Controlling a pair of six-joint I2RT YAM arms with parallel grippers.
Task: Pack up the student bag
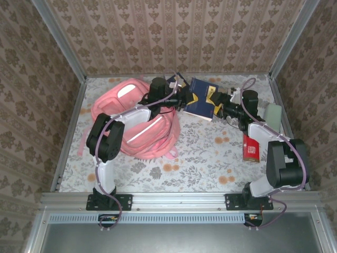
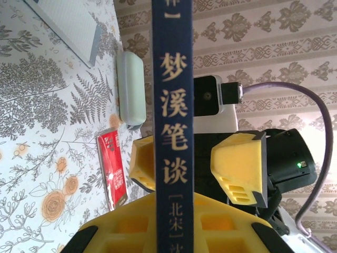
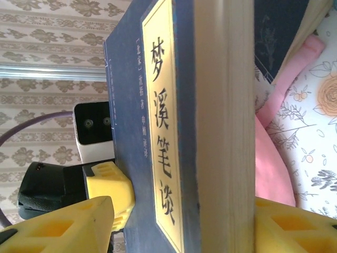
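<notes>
Not much of the packing is done. The student bag (image 1: 110, 108) lies flat on the far left part of the table (image 1: 200, 163). I cannot tell if its top is unzipped.

A dark blue book (image 1: 202, 103) is not in the bag yet. It is up in the air, off the table, between the two arms. The left gripper (image 1: 184, 98) is squeezed tight on the book's left end. In the left wrist view the book's spine runs straight up from between its yellow fingers. The right gripper (image 1: 221, 105) is at the book's right end. Its fingers stand one on each side of the book. They are spread wide, and the left wrist view shows a gap beside one of them, so it is not pinching.

Two more things wait on the right side of the table. One is a small red packet (image 1: 251, 147), near the right arm. The other is a pale green block (image 1: 274, 115), a bit farther back.

The bag is just to the left of the left gripper and a little nearer. It is very close. In the right wrist view its pink cloth shows right behind the book. I think the book has to go left and down into the bag, and the other two things come after
</notes>
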